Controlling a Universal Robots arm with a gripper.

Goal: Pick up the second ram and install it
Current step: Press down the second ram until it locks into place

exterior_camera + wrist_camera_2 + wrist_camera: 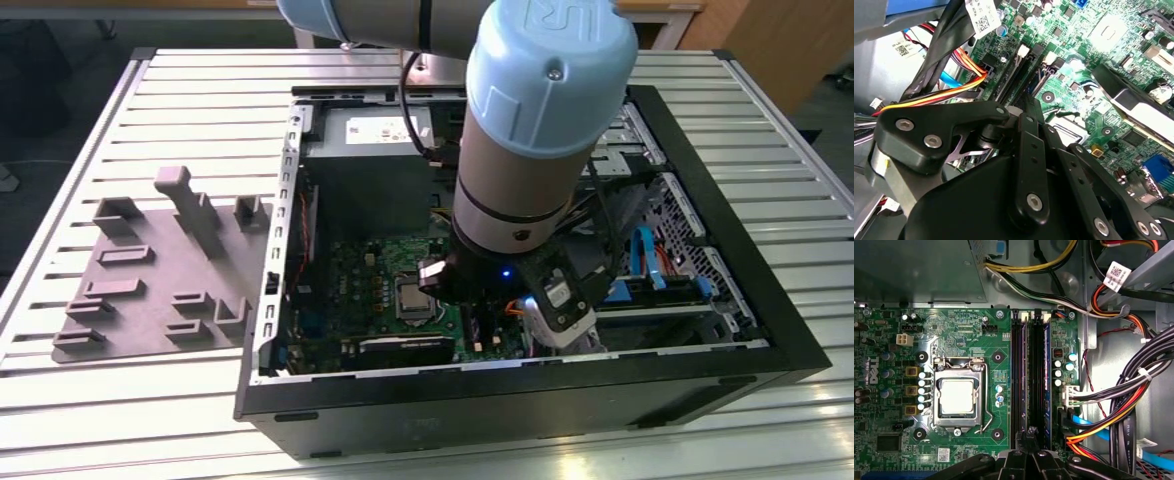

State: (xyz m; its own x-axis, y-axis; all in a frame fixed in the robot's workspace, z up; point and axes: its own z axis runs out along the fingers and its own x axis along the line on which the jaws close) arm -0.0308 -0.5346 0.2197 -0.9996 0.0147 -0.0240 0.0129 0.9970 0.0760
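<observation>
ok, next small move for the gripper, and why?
Probably a short, straight push down. The gripper sits over one end of the slots, and a blue edge, likely the ram, lines one slot; seating can't be told.

You're looking at the open computer case [694, 330] sitting on the slatted table [160, 400], fixture plate [147, 290] lying beside it on the exterior view's left (apart, not touching), motherboard [354, 285] lying inside the case.
</observation>
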